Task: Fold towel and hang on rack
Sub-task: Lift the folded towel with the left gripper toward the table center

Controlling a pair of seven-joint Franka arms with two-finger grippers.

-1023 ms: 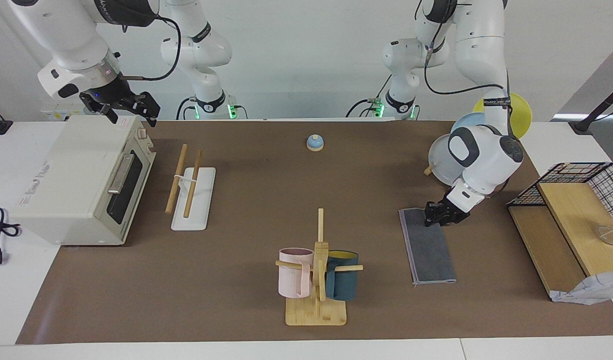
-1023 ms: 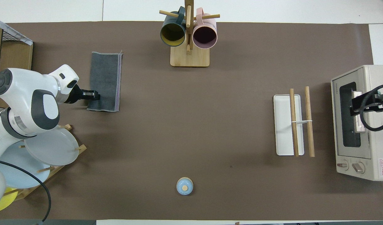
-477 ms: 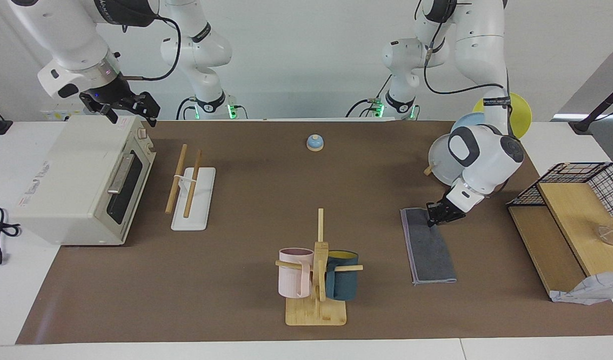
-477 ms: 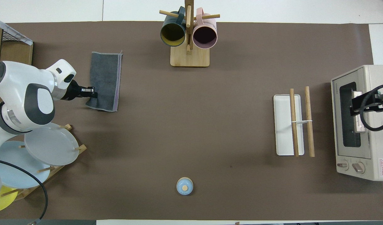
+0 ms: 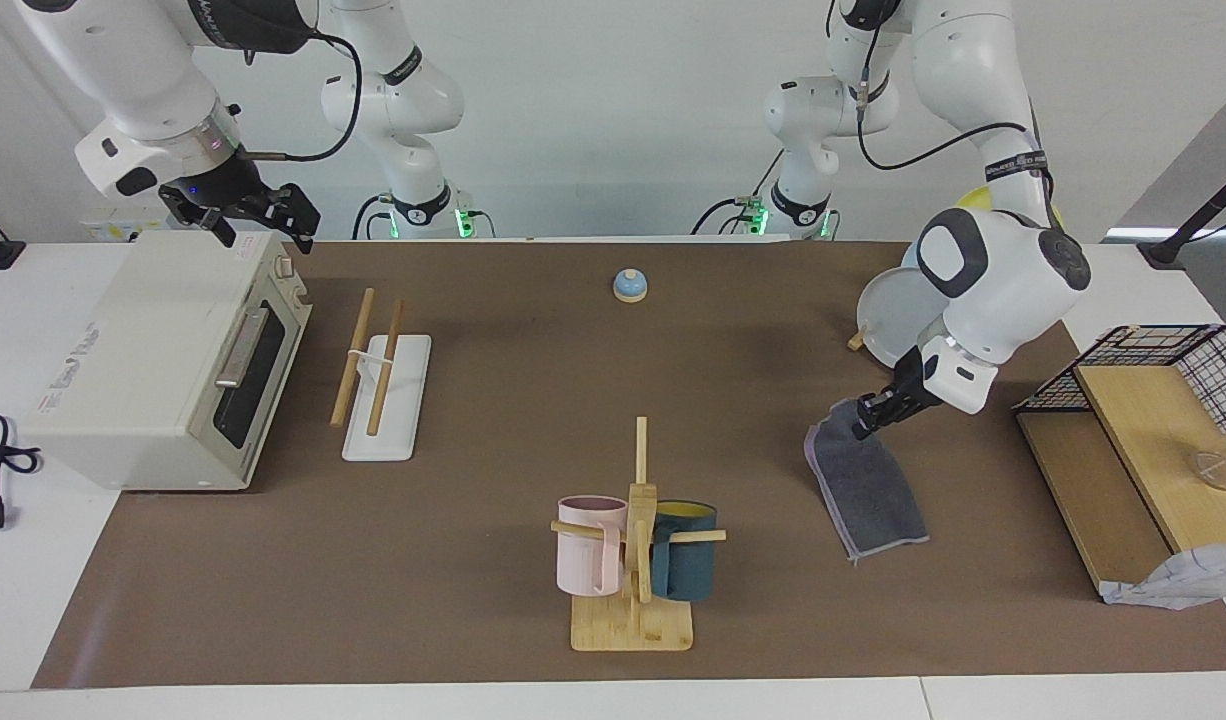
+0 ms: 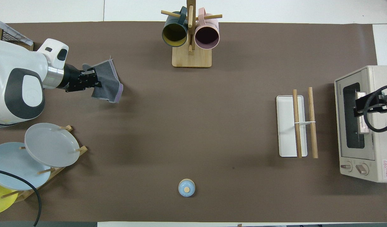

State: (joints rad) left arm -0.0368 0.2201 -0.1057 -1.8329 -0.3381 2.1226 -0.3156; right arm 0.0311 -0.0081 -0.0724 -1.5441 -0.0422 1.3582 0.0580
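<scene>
The towel point(image 5: 866, 489) is folded into a narrow strip, dark grey outside with a purple edge. My left gripper point(image 5: 862, 421) is shut on the strip's end that is toward the robots and holds that end up off the brown mat. The rest hangs slanting down toward the mat. Its lower end touches the mat. In the overhead view the towel point(image 6: 107, 82) droops from the left gripper point(image 6: 94, 80). The rack point(image 5: 384, 392), two wood rods on a white base, lies near the right arm's end, also in the overhead view point(image 6: 296, 126). My right gripper point(image 5: 261, 228) waits open over the toaster oven.
A toaster oven point(image 5: 163, 360) stands beside the rack at the right arm's end. A mug tree point(image 5: 635, 545) with pink and teal mugs is mid-table, farthest from the robots. A plate stand point(image 6: 38, 157), a blue bell point(image 5: 629, 286) and a wire-and-wood shelf point(image 5: 1143, 440) also stand here.
The left gripper has risen with the towel's end in it. The strip was flat on the mat and now hangs from the gripper, swung askew. The right arm has not moved.
</scene>
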